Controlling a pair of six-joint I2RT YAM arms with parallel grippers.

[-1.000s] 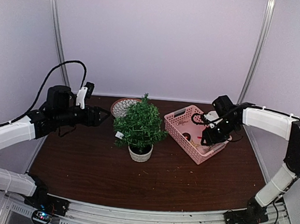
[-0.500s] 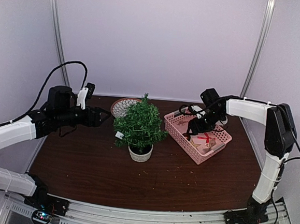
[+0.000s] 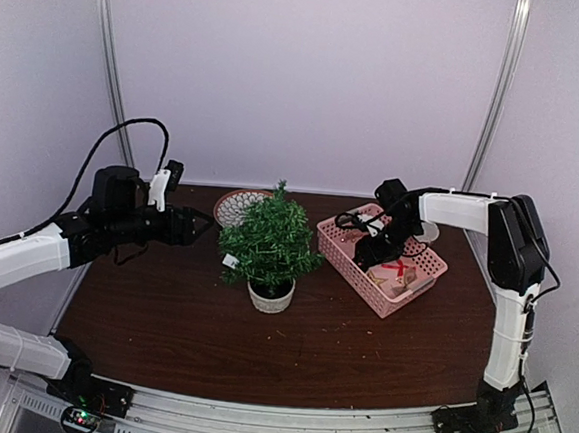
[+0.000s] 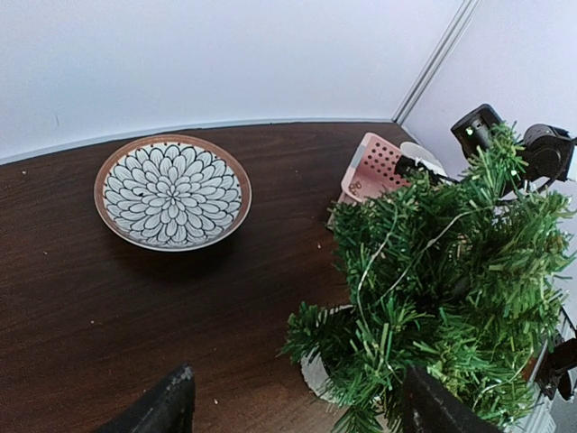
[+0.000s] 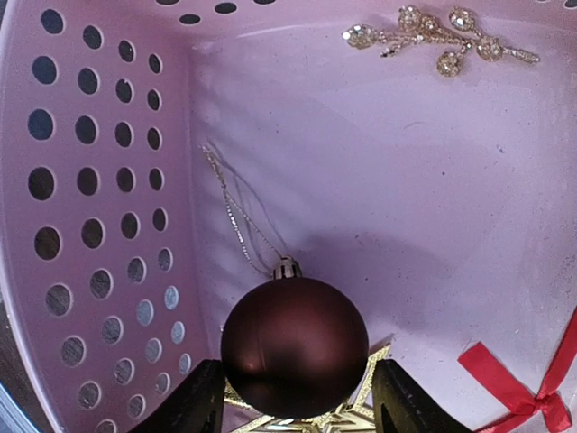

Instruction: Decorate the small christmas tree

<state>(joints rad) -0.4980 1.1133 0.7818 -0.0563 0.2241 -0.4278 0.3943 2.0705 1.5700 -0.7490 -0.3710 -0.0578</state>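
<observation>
Here, the small christmas tree [image 3: 271, 237], a bushy dark-green artificial cone in a round whitish pot [image 3: 271, 296], stands upright near the middle of the dark brown wooden table [image 3: 160, 327]. A thin pale wire [image 4: 368, 271] threads through its branches. Behind it and to its left lies a shallow round bowl with a brown rim and a black-and-white petal pattern [image 4: 172, 191], apart from the tree. To the tree's right sits a pink perforated plastic basket [image 3: 350, 276], near the tree but not touching it.

The left gripper [image 3: 201, 225] hovers above the table to the left of the tree, pointing toward it. Its two black fingers [image 4: 162, 410] are spread wide with nothing between them. The right gripper [image 3: 372, 251] reaches down into the basket. In the right wrist view its fingers [image 5: 198, 401] stand on either side of a matte dark-red bauble with a silver cap [image 5: 295, 356], very close to its sides. Whether they press on it cannot be told.

The bauble rests on a gold glitter star [image 5: 311, 419] beside the basket's wall, and its fine gold hanging thread [image 5: 236, 212] trails across the floor. A gold beaded sprig [image 5: 442, 32] lies at the far side, and a red ribbon bow [image 5: 523, 383] lies to the bauble's right.
</observation>
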